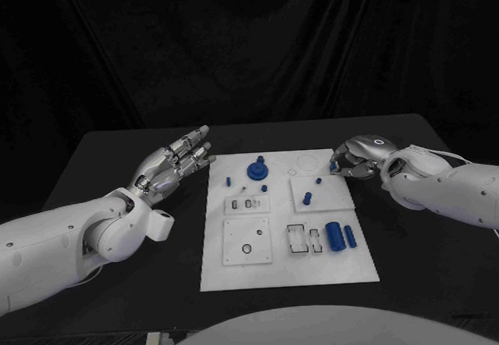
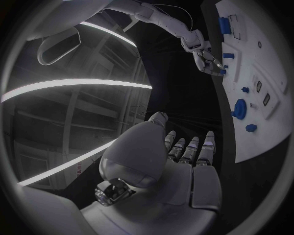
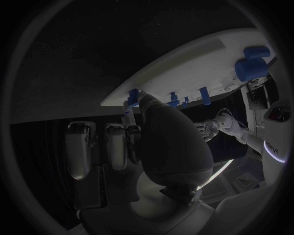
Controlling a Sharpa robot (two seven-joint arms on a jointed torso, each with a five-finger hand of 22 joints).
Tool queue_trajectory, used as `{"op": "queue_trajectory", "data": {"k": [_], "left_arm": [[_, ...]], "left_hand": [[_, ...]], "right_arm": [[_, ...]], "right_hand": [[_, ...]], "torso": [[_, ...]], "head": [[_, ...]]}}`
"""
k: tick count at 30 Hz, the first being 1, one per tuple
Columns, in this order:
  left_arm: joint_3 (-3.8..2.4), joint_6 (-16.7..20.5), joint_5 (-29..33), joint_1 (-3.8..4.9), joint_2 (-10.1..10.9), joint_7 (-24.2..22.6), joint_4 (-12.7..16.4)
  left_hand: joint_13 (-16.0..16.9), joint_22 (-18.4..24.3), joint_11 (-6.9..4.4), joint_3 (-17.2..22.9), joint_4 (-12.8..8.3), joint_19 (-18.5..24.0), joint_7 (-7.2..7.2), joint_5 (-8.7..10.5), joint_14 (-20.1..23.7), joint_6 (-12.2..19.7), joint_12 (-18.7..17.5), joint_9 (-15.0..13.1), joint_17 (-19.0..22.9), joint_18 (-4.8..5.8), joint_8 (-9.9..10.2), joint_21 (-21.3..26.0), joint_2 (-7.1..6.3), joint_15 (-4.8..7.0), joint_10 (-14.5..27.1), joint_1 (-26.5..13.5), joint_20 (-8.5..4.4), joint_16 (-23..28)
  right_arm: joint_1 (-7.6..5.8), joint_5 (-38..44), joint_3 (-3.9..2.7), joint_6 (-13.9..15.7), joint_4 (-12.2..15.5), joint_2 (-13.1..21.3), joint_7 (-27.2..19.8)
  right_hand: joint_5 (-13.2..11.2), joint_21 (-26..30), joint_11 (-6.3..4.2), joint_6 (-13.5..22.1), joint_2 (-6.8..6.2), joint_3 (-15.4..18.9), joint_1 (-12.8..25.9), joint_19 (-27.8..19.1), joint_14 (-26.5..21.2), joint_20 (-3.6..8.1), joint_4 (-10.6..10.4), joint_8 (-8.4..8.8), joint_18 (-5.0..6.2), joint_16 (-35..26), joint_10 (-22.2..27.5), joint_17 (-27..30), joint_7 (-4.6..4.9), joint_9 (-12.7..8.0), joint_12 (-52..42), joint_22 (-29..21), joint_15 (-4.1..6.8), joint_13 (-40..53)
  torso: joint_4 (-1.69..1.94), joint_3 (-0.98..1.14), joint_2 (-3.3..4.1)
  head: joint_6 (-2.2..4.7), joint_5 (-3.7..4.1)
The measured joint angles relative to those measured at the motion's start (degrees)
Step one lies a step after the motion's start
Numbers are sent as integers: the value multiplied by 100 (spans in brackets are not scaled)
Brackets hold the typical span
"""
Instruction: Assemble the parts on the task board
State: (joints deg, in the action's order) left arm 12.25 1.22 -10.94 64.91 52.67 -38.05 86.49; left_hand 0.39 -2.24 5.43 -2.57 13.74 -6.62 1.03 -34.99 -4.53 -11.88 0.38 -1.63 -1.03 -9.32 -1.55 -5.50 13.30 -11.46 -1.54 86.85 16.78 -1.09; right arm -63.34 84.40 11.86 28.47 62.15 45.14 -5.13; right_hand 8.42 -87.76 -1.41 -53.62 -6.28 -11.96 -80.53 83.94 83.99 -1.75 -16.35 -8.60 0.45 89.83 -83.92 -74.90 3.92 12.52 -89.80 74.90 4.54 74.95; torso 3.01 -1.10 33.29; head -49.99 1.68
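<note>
task board [image 1: 280, 273] white | parts [image 1: 256, 171] blue | table [image 1: 114, 160] black | robot hand [image 1: 177, 162] silver

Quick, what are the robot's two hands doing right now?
Left hand: open, fingers apart, holding nothing.
Right hand: fingers curled at the task board edge by a small blue part; a grip cannot be told.

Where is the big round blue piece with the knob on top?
In the head view the round blue part sits on the far left part of the task board, near the open left hand and across from the right hand.
</note>
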Motion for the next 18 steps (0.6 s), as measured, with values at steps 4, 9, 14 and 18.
{"op": "queue_trajectory", "data": {"k": [4,9,14,18], "left_arm": [[0,-5,0,-10,0,4,-2],[0,-11,0,-23,1,9,-4],[0,-15,0,-35,17,13,-4],[0,-17,0,-43,22,16,-7]], "left_hand": [[0,0,0,0,0,0,0,0,0,0,0,0,0,0,0,0,0,0,0,0,0,0],[0,0,0,6,-6,0,0,0,0,0,0,0,0,1,0,0,0,0,0,0,0,0],[0,0,0,16,-16,0,0,0,0,0,0,0,0,0,0,0,0,0,0,0,0,0],[0,0,0,16,-16,0,0,0,0,0,0,0,0,0,0,0,0,0,0,0,0,0]], "right_arm": [[4,0,0,15,2,-1,-7],[8,0,0,125,96,40,-56],[8,0,0,386,325,159,-143],[-4,0,3,553,592,260,-177]], "right_hand": [[113,0,0,-95,48,-35,-48,0,0,0,35,-50,0,0,0,0,-31,50,0,0,0,0],[230,0,0,-228,79,-70,-146,0,0,0,71,-110,-1,0,0,0,-44,124,0,2,0,-1],[377,0,0,-342,42,-85,-228,0,0,0,119,-156,0,0,0,0,-55,199,0,4,0,-1],[378,0,0,-364,27,-85,-274,0,0,0,120,-156,0,0,0,0,-34,233,0,4,0,-1]], "torso": [[0,0,-1],[0,1,0],[0,1,0],[-1,1,-1]], "head": [[0,-10],[0,-21],[0,-43],[0,-62]]}}
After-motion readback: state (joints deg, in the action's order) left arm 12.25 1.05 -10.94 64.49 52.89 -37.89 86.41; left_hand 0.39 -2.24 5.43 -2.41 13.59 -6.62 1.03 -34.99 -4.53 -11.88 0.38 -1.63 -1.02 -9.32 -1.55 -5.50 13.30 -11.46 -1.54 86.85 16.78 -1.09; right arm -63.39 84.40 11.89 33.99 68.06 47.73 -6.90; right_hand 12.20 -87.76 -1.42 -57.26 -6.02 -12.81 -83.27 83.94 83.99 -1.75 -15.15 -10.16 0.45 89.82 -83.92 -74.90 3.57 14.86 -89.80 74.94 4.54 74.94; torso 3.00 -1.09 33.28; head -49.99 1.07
